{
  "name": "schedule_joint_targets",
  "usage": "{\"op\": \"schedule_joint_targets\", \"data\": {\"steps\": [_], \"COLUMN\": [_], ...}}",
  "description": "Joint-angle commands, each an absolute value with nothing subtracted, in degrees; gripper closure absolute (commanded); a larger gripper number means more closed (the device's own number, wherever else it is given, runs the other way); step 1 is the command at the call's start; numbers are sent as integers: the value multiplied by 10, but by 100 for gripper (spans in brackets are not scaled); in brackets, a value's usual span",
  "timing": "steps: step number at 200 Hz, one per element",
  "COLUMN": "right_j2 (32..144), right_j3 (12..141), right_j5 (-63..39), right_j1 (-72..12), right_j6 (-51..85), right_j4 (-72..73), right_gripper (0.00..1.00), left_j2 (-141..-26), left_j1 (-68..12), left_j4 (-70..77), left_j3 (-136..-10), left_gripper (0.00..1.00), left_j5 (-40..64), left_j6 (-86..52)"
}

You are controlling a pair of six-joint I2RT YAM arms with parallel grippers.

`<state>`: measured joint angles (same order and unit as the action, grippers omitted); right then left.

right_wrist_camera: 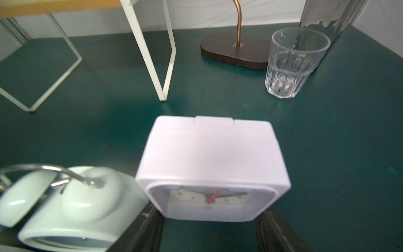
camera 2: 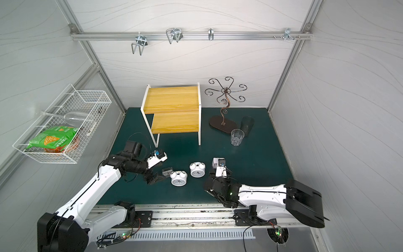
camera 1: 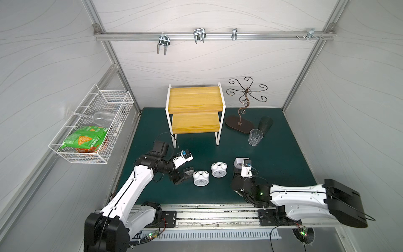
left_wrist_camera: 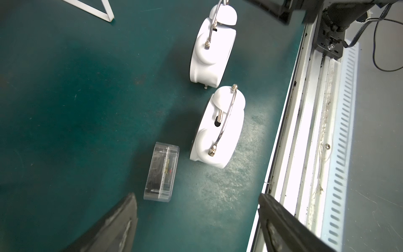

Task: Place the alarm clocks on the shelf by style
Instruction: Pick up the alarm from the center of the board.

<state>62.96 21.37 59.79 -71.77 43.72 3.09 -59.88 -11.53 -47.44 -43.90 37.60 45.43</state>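
Two round white twin-bell alarm clocks (camera 1: 200,178) (camera 1: 218,170) stand side by side on the green mat in front of the shelf (camera 1: 194,102), whose yellow boards are bare. A small clear-cased square clock (left_wrist_camera: 161,172) stands just left of them. My left gripper (left_wrist_camera: 196,196) hangs open beside the clear clock and holds nothing. At the right, a white square clock (right_wrist_camera: 211,157) is held up off the mat between the fingers of my right gripper (right_wrist_camera: 209,220), which is shut on its sides. One round clock (right_wrist_camera: 65,200) is right beside it.
A clear drinking glass (camera 1: 255,137), a dark tumbler (camera 1: 265,124) and a curly metal stand (camera 1: 239,126) are right of the shelf. A white wire basket (camera 1: 91,126) with snack bags and a wine glass hangs on the left wall. The rail runs along the mat's front edge.
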Motion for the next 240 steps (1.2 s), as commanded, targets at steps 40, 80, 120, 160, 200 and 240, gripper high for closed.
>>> {"op": "schedule_joint_targets", "data": {"steps": [40,80,120,160,200,240], "right_j2": [557,645,746,837,930,1006], "right_j3": [287,377,481,573,660,727], "right_j5": [493,454,411,399,441,434], "right_j1": [-671,-671,-671,-674,-684,-688], "right_j6": [286,245,230,229,216,171], "right_j4": [-25,-4,18,34,64,124], "right_gripper": [51,51,52,52,52,53], "left_j2": [-594,-587,-572,-562,-562,-556], "left_j1": [-116,-110,-53,6,66,98], "left_j4": [-436,-416,-394,-373,-362,-357], "left_j3": [-445,-442,-443,-436,-433,-427], "left_gripper": [13,14,13,14,13,13], "left_j5": [348,322,342,352,374,381], "left_j6": [423,405,395,390,381,384]}}
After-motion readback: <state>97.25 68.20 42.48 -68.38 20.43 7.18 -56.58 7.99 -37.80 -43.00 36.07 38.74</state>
